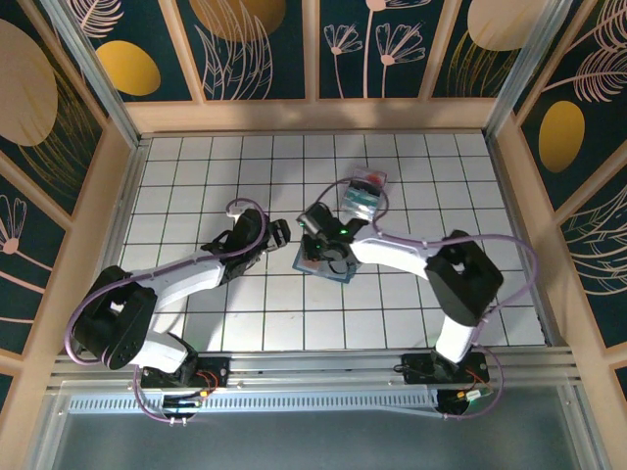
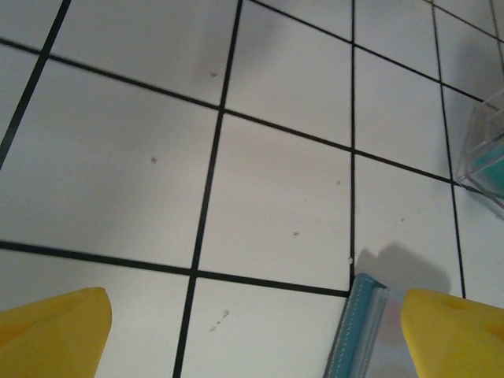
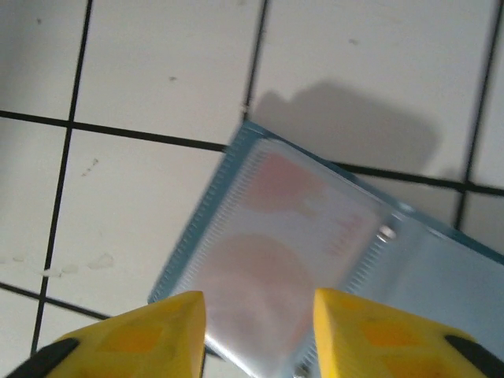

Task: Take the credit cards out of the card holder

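1. The card holder (image 1: 337,275) lies open and flat on the white gridded table (image 1: 196,186), near the middle and a little toward the right arm's side.
2. The right gripper (image 1: 317,249) hangs directly over it. From its own wrist camera, the right gripper (image 3: 260,331) has its two yellow fingers (image 3: 150,335) parted, with the near part of a panel showing in the gap between them. I cannot tell whether either finger touches the material.
3. In that wrist view the card holder (image 3: 441,268) shows a slate-blue stitched border and a cloudy plastic sleeve. A reddish-pink card (image 3: 276,236) lies under the sleeve, blurred but plainly inside its pocket.
4. The left gripper (image 1: 281,232) sits just beside the holder's left edge, low over the table.
5. From its wrist camera, the left gripper (image 2: 256,335) is spread wide, one yellow fingertip in each lower corner of the view, with nothing between them but bare tiles and the blue edge of the card holder (image 2: 358,331), close to the right-hand finger.
6. A clear tray (image 1: 364,191) with red and teal contents stands beyond the holder, toward the back wall. Its corner (image 2: 488,150) shows at the right edge of the left wrist view.
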Available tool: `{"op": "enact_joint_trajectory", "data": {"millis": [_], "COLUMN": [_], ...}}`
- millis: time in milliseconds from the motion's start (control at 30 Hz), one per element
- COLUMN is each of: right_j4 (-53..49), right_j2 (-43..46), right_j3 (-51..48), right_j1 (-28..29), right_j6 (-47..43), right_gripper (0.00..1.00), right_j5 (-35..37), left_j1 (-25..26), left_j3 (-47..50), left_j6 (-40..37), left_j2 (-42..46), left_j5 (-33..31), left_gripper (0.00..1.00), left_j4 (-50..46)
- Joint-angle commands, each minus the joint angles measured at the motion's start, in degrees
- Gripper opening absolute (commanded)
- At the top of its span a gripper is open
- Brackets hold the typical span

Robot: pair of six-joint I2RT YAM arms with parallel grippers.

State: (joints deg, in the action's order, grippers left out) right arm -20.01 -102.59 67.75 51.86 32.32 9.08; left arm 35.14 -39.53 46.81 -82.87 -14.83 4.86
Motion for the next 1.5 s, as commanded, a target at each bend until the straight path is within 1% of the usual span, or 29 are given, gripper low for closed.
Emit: {"op": "enact_joint_trajectory", "data": {"millis": [0, 100, 200, 400, 700, 933, 1133, 1233, 1467], "right_j4": [-5.8, -7.8, -7.2, -6.3, -6.4, -5.0, -3.4, -2.2, -1.9], "right_j2": [-4.9, -7.9, -9.0, -9.4, -9.5, -9.7, -8.8, -7.7, -5.8], "right_j3": [5.6, 8.4, 8.3, 6.5, 3.7, 1.6, -0.5, -1.7, -1.6], "right_j1": [2.2, 3.1, 3.2, 3.1, 3.2, 3.2, 3.0, 2.4, 1.8], "right_j6": [1.1, 0.9, 0.9, 1.6, 2.3, 2.1, 2.7, 2.6, 1.2], "right_gripper": [0.46, 0.52, 0.53, 0.54, 0.54, 0.53, 0.42, 0.34, 0.05], "right_j5": [8.5, 10.8, 10.4, 9.4, 8.6, 6.5, 4.7, 3.6, 3.9], "left_j1": [-0.3, -0.3, -0.4, -0.4, -0.4, -0.7, -0.8, -0.8, -0.8], "left_j3": [1.1, 1.8, 2.6, 3.6, 2.9, 2.9, 2.8, 2.8, 2.7], "left_j6": [3.8, 4.7, 5.5, 6.0, 5.8, 5.6, 5.2, 5.0, 4.6], "left_j2": [2.1, 3.8, 5.4, 7.7, 8.0, 8.2, 8.4, 8.8, 10.2], "left_j5": [-3.5, -5.5, -7.5, -10.1, -11.3, -12.4, -12.2, -12.5, -13.3], "left_gripper": [0.97, 0.97, 0.97, 0.98, 0.98, 0.99, 0.99, 0.99, 0.99], "left_j4": [0.7, 0.2, -0.5, -1.9, -2.8, -3.6, -3.6, -4.0, -4.8]}}
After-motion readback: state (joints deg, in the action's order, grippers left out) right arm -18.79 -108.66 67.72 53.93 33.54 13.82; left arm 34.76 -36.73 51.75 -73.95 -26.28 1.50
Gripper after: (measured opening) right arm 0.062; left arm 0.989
